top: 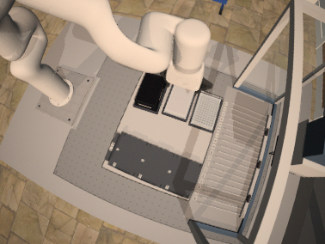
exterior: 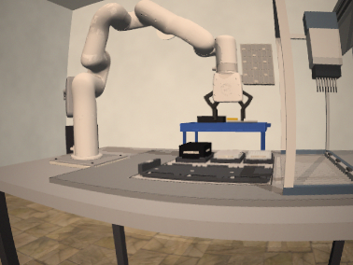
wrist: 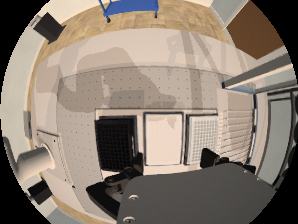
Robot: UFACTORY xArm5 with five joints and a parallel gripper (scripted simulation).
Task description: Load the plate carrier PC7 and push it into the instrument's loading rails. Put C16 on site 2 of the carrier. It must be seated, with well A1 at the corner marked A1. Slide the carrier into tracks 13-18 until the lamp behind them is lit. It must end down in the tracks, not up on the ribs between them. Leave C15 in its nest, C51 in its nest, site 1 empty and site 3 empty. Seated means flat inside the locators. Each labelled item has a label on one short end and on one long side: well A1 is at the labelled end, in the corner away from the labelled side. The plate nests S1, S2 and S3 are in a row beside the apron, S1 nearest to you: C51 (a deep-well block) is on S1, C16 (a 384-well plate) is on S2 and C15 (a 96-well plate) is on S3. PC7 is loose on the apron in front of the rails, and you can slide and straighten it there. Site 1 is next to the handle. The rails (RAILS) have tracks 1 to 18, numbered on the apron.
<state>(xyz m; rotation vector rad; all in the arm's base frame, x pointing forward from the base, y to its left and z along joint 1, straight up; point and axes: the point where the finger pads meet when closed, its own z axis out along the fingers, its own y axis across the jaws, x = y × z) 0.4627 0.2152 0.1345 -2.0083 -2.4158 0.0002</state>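
My gripper (exterior: 229,118) (wrist: 173,160) is open and empty, high above the nest row. C51 (top: 150,91) (exterior: 195,150) (wrist: 115,145), a black deep-well block, sits in S1. C16 (top: 178,104) (exterior: 227,156) (wrist: 163,139), a pale plate, lies in the middle nest S2, partly under the gripper body in the top view. C15 (top: 205,112) (exterior: 258,155) (wrist: 202,137), a white 96-well plate, lies in S3. PC7 (top: 150,162) (exterior: 205,172), dark and without plates, lies on the apron (top: 172,134), its handle at the robot side. It is hidden in the wrist view. Plate labels are too small to read.
The ribbed rails (top: 236,148) (wrist: 237,131) lie beyond the apron, inside the instrument's pale frame posts (top: 266,56) (exterior: 287,117). A pipetting head (exterior: 325,47) hangs over them. A blue cart (exterior: 224,127) (wrist: 131,7) stands behind the table. The arm base is at the left.
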